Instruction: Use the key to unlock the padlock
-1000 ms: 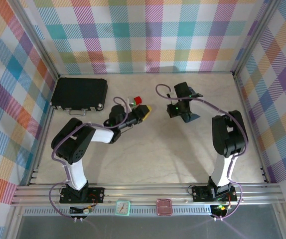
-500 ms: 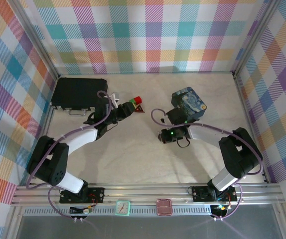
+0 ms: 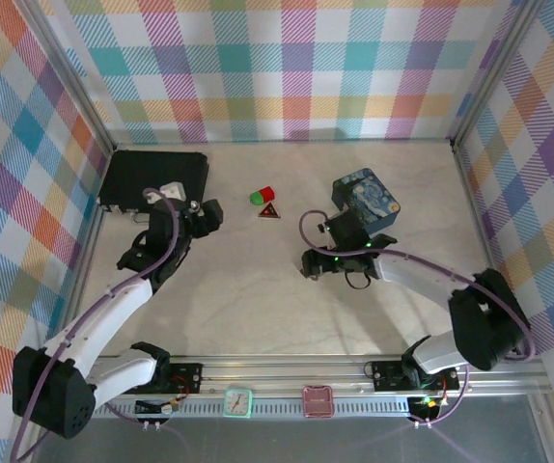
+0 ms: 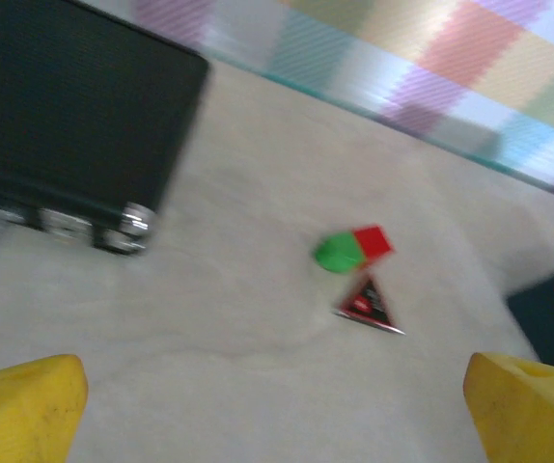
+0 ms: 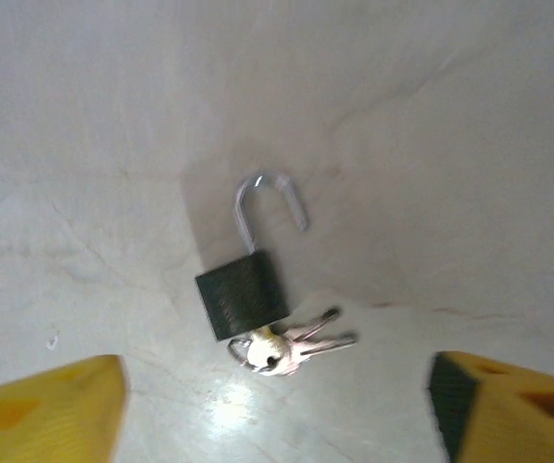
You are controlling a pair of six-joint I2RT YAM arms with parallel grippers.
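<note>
A: Where is the padlock [image 5: 243, 294]?

B: Flat on the pale surface [image 5: 431, 145], in front of the right tool [image 5: 277, 410] and between its yellow fingers. The body is small, dark and square. The silvery shackle [image 5: 267, 198] is swung out, with its short end free of the body.

A: And the key [image 5: 291, 345]?

B: Touching the body's bottom edge, pale and silvery, on a small ring with a second one.

A: The tools?

B: Both released, jaws wide, grasping nothing. The left tool [image 4: 277, 410] hangs over bare surface, facing the black case [image 4: 65, 116] and the green and red blocks [image 4: 352, 249].
</note>
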